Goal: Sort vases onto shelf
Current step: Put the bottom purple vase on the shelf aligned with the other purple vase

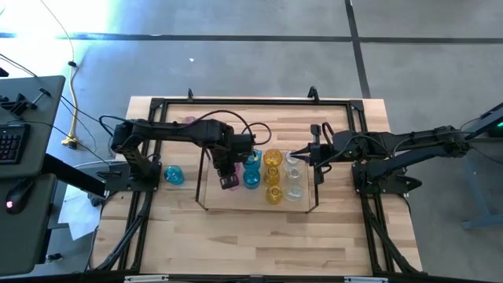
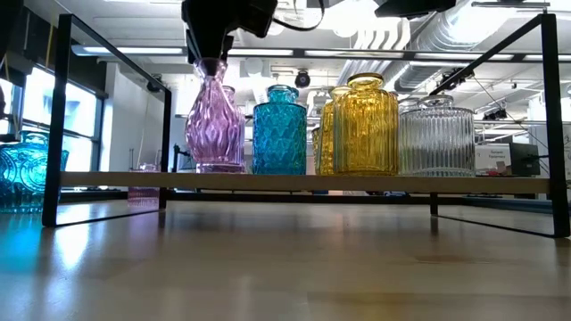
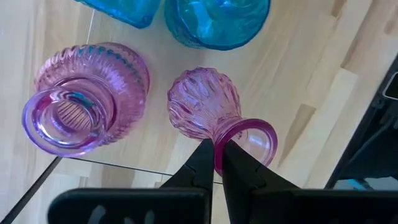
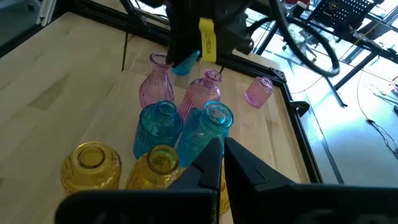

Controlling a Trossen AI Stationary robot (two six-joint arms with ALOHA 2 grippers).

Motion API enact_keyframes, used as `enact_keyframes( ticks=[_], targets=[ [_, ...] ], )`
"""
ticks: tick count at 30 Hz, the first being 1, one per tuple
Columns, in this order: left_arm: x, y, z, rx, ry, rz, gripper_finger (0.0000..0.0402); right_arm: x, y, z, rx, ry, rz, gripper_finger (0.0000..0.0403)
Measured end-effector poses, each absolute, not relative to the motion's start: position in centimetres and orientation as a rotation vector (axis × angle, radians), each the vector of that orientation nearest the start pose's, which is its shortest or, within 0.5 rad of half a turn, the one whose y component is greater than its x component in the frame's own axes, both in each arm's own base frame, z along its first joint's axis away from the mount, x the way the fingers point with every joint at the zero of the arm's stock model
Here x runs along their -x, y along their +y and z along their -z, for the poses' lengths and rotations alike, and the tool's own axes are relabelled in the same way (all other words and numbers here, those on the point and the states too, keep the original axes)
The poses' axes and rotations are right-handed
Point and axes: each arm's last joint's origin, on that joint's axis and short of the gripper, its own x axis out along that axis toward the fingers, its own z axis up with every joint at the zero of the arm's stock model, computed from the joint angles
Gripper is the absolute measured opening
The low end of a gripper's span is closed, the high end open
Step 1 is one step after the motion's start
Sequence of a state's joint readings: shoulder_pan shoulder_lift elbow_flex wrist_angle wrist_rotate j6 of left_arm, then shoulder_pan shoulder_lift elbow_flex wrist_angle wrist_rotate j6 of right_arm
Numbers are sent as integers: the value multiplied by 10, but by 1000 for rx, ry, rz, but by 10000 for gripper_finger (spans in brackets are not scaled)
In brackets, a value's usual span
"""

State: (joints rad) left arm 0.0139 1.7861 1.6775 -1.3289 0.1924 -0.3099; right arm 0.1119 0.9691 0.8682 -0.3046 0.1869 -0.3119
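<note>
— Pale wood-plank surface (image 1: 259,236), bordered by a black metal frame (image 1: 354,106); grey floor around it, a desk with a keyboard (image 1: 8,145) off to the left.

— And on it?

— Low shelf (image 2: 303,182) at the middle, thin dark wire ends, see-through top. Standing on it, left to right in the low view: pink vases, teal ones, yellow ones, ribbed clear ones.

— Left claw (image 3: 217,163)?

— Over the shelf's left part, reaching down from above. Fingers pressed together on the rim of a slim pink vase (image 3: 208,112), pinching the lip of its neck. Upright, base at the shelf top or a hair above; cannot tell whether touching.

— Neighbours?

— Squat ribbed pink vase (image 3: 87,102) just beside it on the shelf, mouth up. Two teal blue vases (image 4: 180,130) next along, near but apart from the held one. Then three yellow vases (image 1: 273,174) and three clear vases (image 1: 294,174) toward the shelf's right end.

— Anything off the shelf?

— One teal vase (image 1: 174,175) on the wood left of the shelf, near the left arm's base. One small pink vase (image 4: 258,91) standing upright on the wood behind the shelf, close to the frame.

— Right claw (image 4: 222,152)?

— Hanging at the shelf's right end, above the clear vases, fingers pressed together, gripping nothing.
</note>
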Motion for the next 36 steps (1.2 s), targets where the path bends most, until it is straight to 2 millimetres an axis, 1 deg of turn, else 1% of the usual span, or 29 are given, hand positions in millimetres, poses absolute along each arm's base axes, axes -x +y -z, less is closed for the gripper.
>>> enact_keyframes(
  ticks=[6,11,26,30,36],
  targets=[
    [-343,3,-292,394,1470,-78,5,-208,18,-317,349,420,14,0],
    [-343,6,-292,393,1467,-81,8,-207,18,-317,347,427,13,0],
    [-341,6,-292,406,1494,-88,74,-207,18,-316,347,429,13,0],
    [-339,5,-292,407,1507,-90,82,-207,18,-316,347,430,13,0],
    [-338,5,-292,393,1518,-76,83,-207,18,-316,347,430,13,0]
  ],
)
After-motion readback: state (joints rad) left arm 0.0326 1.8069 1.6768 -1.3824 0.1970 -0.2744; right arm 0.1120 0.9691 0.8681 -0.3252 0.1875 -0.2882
